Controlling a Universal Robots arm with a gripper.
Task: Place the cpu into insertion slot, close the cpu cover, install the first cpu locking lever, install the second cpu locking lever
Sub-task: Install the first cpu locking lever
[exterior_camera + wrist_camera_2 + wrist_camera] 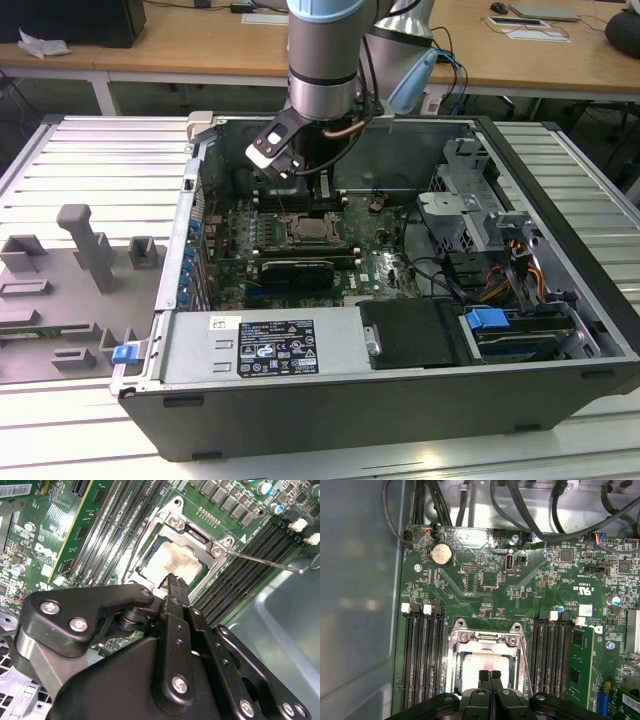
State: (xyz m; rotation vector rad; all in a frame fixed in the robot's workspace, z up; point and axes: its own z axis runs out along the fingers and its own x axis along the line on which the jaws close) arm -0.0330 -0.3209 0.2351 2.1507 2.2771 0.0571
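Cpu (472, 665): seated in insertion slot (306, 231), exterior view's centre.
Cpu cover (485, 639): apparently lowered.
Locking lever (262, 562): seen sticking free, unlatched.
Gripper (490, 673): pinched narrow, nothing held.

cpu (482, 661) top: pale silvery metal, matt, blotched with dull smears. cpu cover (487, 639): bright bare metal, smooth, glinting at the screws. gripper (490, 674): matt black, plastic or coated metal, cannot tell which; shiny steel screw heads. Circuit board (485, 590): green, lacquered sheen. Case wall (360, 605): grey sheet metal, satin. Table (110, 160): ribbed pale metal. Desk (200, 45): light wood, smooth.
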